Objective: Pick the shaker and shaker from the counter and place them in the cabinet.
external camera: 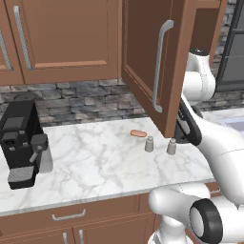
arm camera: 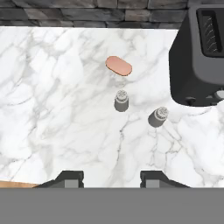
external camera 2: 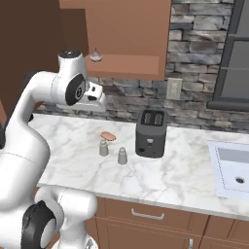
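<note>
Two small grey shakers stand upright on the white marble bench [external camera: 95, 162], near its middle and a little apart from each other. The left shaker [external camera: 149, 144] sits just in front of a small orange-brown sausage-shaped item [external camera: 138, 133] that lies flat on the marble; the right shaker [external camera: 171, 147] stands slightly nearer the front edge. In the right base view the same pair, left shaker [external camera 2: 103, 148] and right shaker [external camera 2: 122, 155], stands just left of a dark toaster [external camera 2: 151, 133], close to it but apart. In the hand view the left shaker [arm camera: 121, 100] and right shaker [arm camera: 158, 117] show from above, with the sausage-shaped item [arm camera: 118, 65] beyond them and the toaster [arm camera: 199, 52] to the right.

Above the bench the brown wooden cabinet [external camera: 157, 62] has its door swung out, the curved silver handle [external camera: 159, 66] facing the room. A black coffee machine [external camera: 21, 143] stands at the far left of the bench.

High over the shakers hangs the claw [arm camera: 111, 179], its jaws spread open and holding nothing, touching neither shaker.
</note>
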